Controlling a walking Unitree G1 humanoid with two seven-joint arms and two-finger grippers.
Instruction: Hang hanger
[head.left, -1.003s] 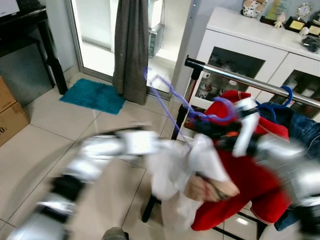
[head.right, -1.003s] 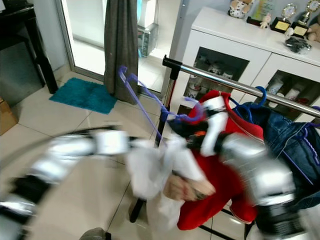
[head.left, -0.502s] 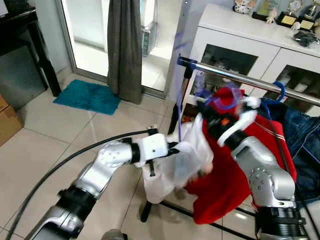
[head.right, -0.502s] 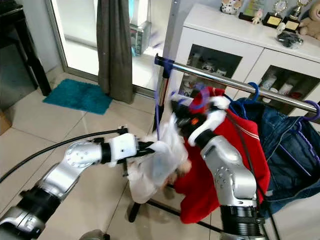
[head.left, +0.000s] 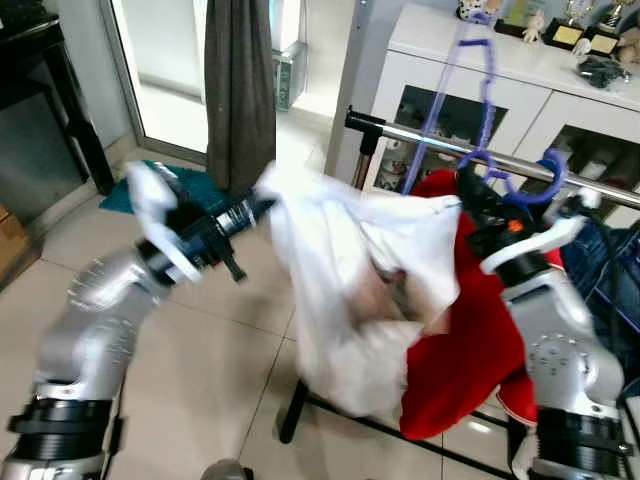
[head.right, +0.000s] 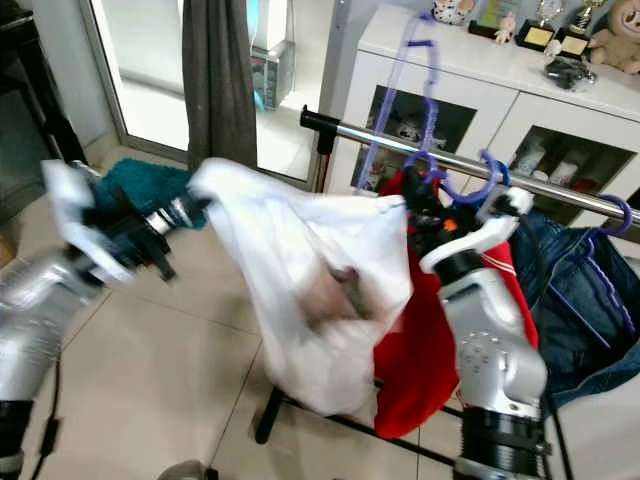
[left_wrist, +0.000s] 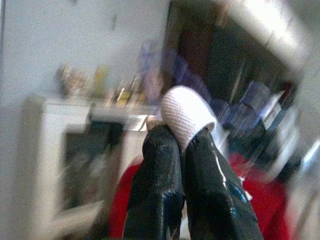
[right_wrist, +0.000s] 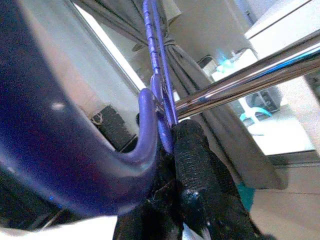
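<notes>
A purple hanger (head.left: 486, 98) stands tilted up beside the chrome rail (head.left: 420, 138), and my right gripper (head.left: 478, 192) is shut on it just below the rail. In the right wrist view the fingers (right_wrist: 197, 170) clamp the hanger (right_wrist: 156, 55) close under the rail (right_wrist: 250, 77). A white garment (head.left: 345, 275) hangs from the hanger and stretches leftward. My left gripper (head.left: 252, 207) is shut on its far edge, seen as white fabric (left_wrist: 187, 112) between the fingers. The hook does not rest on the rail.
A red garment (head.left: 465, 335) and a blue hanger (head.left: 553, 172) hang on the rail, with denim (head.left: 612, 290) at the right. Behind stands a white cabinet (head.left: 440, 45). A grey curtain (head.left: 235, 90), a teal mat (head.left: 112, 195) and black furniture (head.left: 60, 85) are at the left.
My left arm has swung out to the left, pulling the white garment wide. My right gripper has lifted the purple hanger up to the rail. The camera shifted slightly.
</notes>
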